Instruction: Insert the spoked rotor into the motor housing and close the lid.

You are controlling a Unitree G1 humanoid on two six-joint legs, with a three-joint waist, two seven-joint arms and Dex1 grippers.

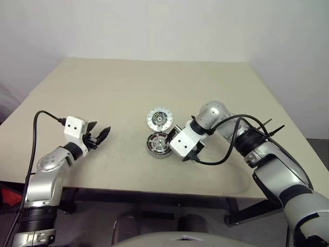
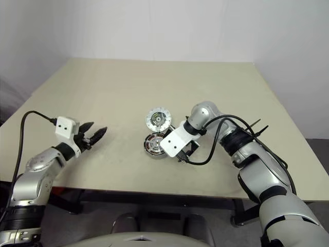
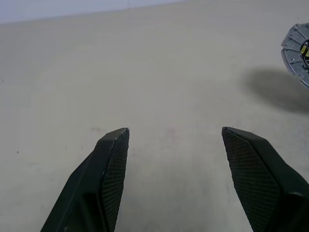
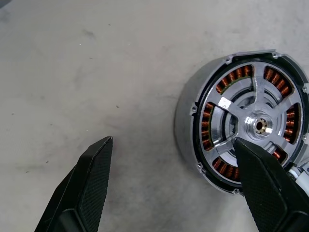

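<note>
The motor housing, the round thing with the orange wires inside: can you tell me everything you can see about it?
The motor housing is a short round can with a silver metal wall and a dark rim. Inside runs a ring of copper-coloured windings. A silver spoked rotor with broad arms and a small central hub already sits in it, and the top is uncovered. It lies flat on the beige table, near the front edge. The lid lies just behind it. The open right gripper hovers right over it, one of its fingers crossing the rim.

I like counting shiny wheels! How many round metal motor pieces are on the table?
3. The lid is tilted up off the table, farther back. The motor housing sits just in front of it, and the spoked rotor already sits inside the housing.
</note>
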